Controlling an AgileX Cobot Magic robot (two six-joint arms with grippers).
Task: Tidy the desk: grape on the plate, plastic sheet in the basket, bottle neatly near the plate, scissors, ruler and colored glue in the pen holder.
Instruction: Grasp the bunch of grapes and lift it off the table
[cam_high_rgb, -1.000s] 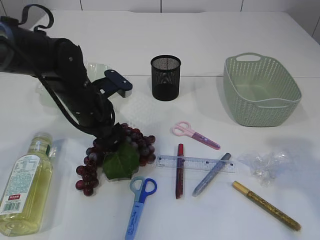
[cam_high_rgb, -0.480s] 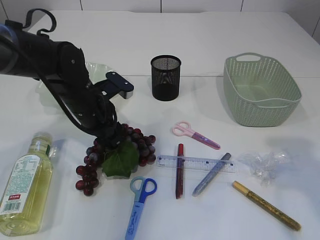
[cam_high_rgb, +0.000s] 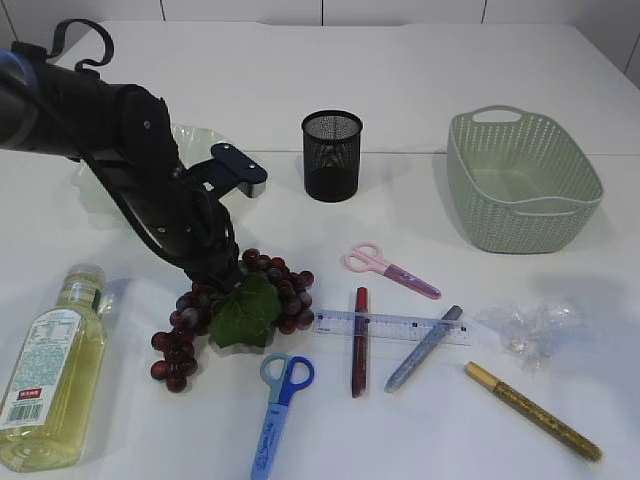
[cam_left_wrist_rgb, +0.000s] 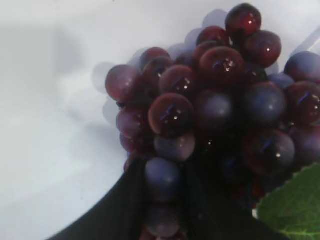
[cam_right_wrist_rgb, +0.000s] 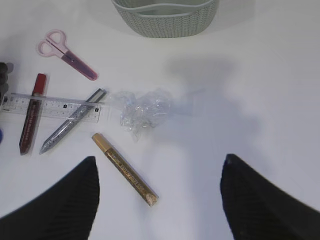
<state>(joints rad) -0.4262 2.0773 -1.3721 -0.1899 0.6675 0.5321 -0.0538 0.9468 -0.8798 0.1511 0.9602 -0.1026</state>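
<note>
Step in hand: grape pickup. Left black pincer (cam_left_wrist_rgb: 165, 200) low on table, fingers clamped around berries at upper end of dark purple grape bunch with green leaf (cam_high_rgb: 240, 305). Pale translucent plate (cam_high_rgb: 195, 140) lies behind pincer. Next move likely: lift, carry back to plate. Right pincer (cam_right_wrist_rgb: 159, 200) spread apart, empty, held back from crumpled clear plastic sheet (cam_right_wrist_rgb: 142, 111).

On the table there are two pairs of scissors, the pink scissors (cam_high_rgb: 388, 268) and the blue scissors (cam_high_rgb: 279, 403), and three glue pens: red (cam_high_rgb: 359, 340), silver (cam_high_rgb: 424, 348) and gold (cam_high_rgb: 532, 411). There is one ruler (cam_high_rgb: 392, 326), one grape bunch (cam_high_rgb: 233, 308), one bottle (cam_high_rgb: 51, 369), one pen holder (cam_high_rgb: 331, 155), one basket (cam_high_rgb: 521, 179), one plastic sheet (cam_high_rgb: 527, 329) and one plate (cam_high_rgb: 199, 141).
</note>
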